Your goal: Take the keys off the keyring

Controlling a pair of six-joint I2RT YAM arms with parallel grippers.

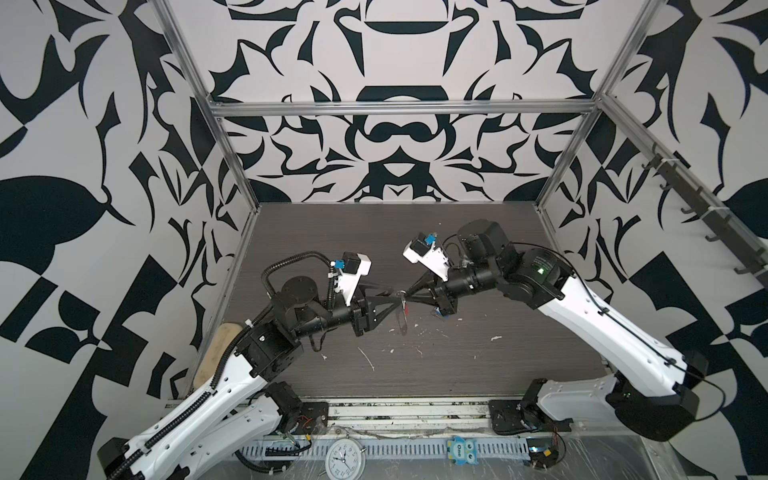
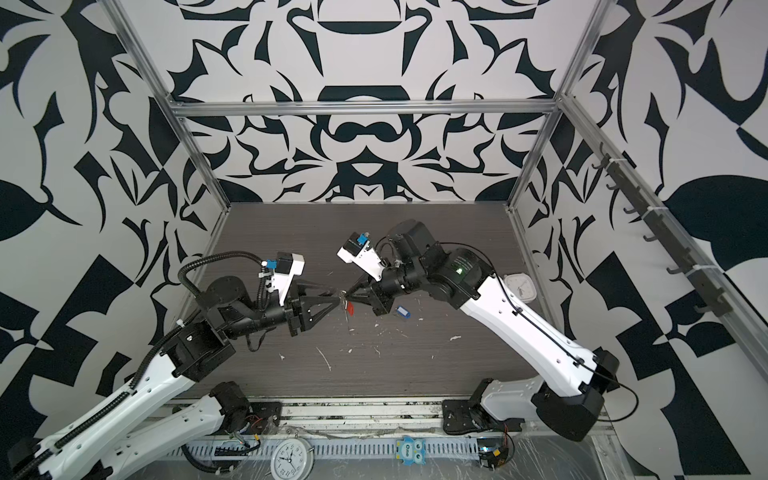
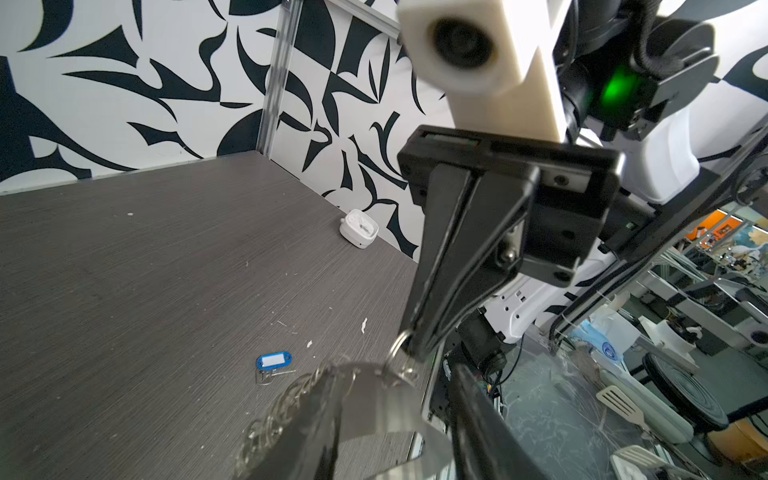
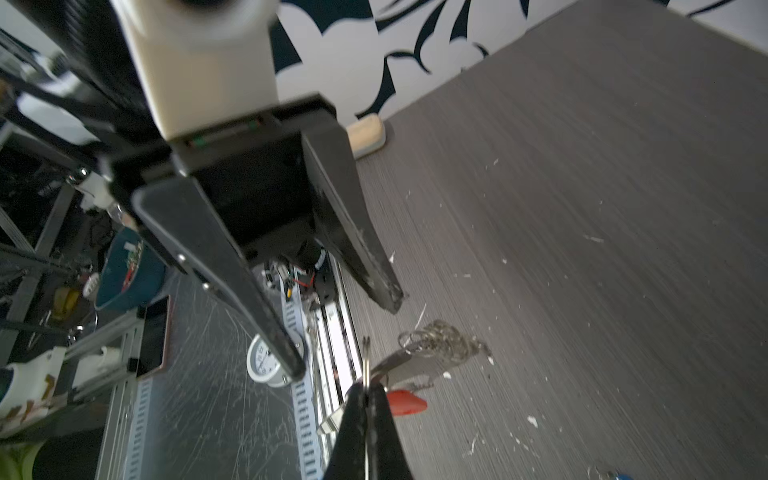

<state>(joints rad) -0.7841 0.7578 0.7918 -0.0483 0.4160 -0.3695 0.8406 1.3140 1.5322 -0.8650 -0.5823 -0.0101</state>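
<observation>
Two grippers are meeting tip to tip above the middle of the table [image 2: 415, 374]. The right gripper [image 2: 348, 294] is reaching in from the right. Its jaws are closing fully and pinching the thin top ring of the keyring [image 3: 398, 347].

The left gripper [image 4: 340, 332] is facing it from the left with jaws partway open. Its fingers [image 4: 286, 353] are standing clearly apart in the right wrist view and clamping nothing, and its tips are sitting just beside the pinched ring.

The rest of the keyring is hanging off the table as a short chain of silvery links, dangling toward the near side in both top views. The red tag [image 2: 351, 308] is hanging just under the gripper tips, next to the chain. The pictures are not showing exactly where it joins.

A flat silvery strip [image 4: 415, 365] is showing beside the red tag. It is too blurred to tell what it is attached to.

The blue tag [image 2: 401, 311] is lying flat on the table, apart from the keyring. It is sitting just right of the tips, beside the right gripper's body, with its white label facing up and a small wire loop [image 3: 266, 377] touching it.

White scuff marks [image 2: 324, 357] are scattered near the middle of the table. A small white clock [image 2: 518, 286] is sitting at the table's right edge, well apart from everything else.
</observation>
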